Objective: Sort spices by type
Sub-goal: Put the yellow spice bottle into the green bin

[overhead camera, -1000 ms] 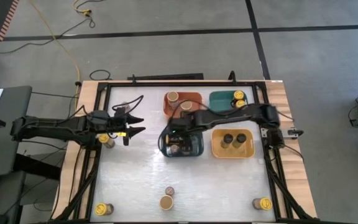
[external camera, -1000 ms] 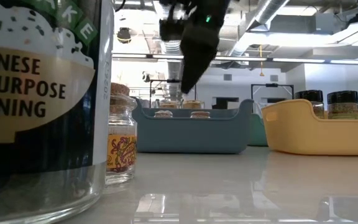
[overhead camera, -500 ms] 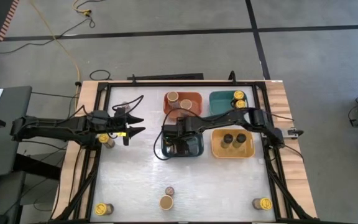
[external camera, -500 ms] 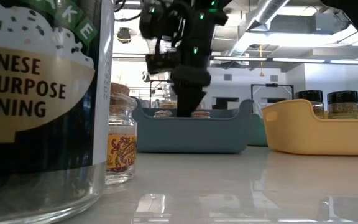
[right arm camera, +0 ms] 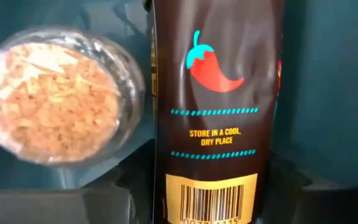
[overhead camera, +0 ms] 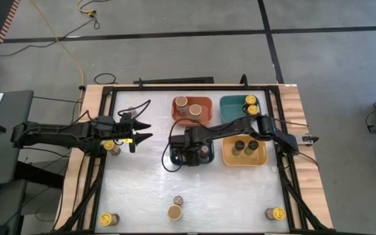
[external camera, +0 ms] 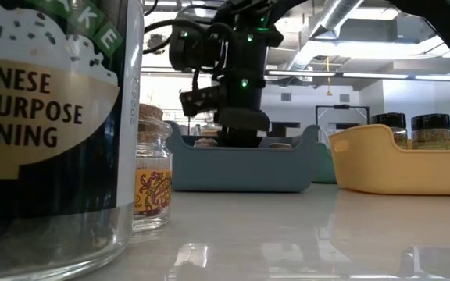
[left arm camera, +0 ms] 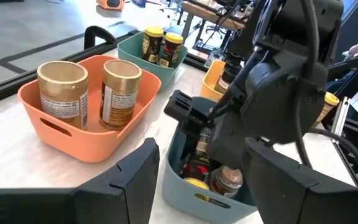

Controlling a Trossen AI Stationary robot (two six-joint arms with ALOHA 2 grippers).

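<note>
White table [overhead camera: 142, 189] first: four bins grouped from centre toward twelve o'clock, loose jars along the six o'clock edge. Blue bin [external camera: 241, 168] at the centre, with the right tool [overhead camera: 189, 151] down inside it, arm reaching in from three o'clock. Yellow bin [overhead camera: 226, 151] just beside, at three o'clock of the blue one, with two dark-topped jars [overhead camera: 239, 146] in it. Left tool [overhead camera: 142, 131] at nine o'clock above the table, jaws apart and empty, near a yellow-lidded jar [overhead camera: 109, 145]; best left waiting.

Right in front of the right tool, a dark jar with a red chili label [right arm camera: 216, 106], and just beside it a cork-topped jar [right arm camera: 48, 93]. Closed on the dark jar or only around it: cannot tell.

Probably a pick of the dark jar out of the blue bin. Centre on its round body alone, clear of the cork-topped neighbour. Squeeze firmly but slowly; glass likely slick. Lift straight up past the bin wall before any sideways swing, then carry toward the bin of matching tops.
</note>
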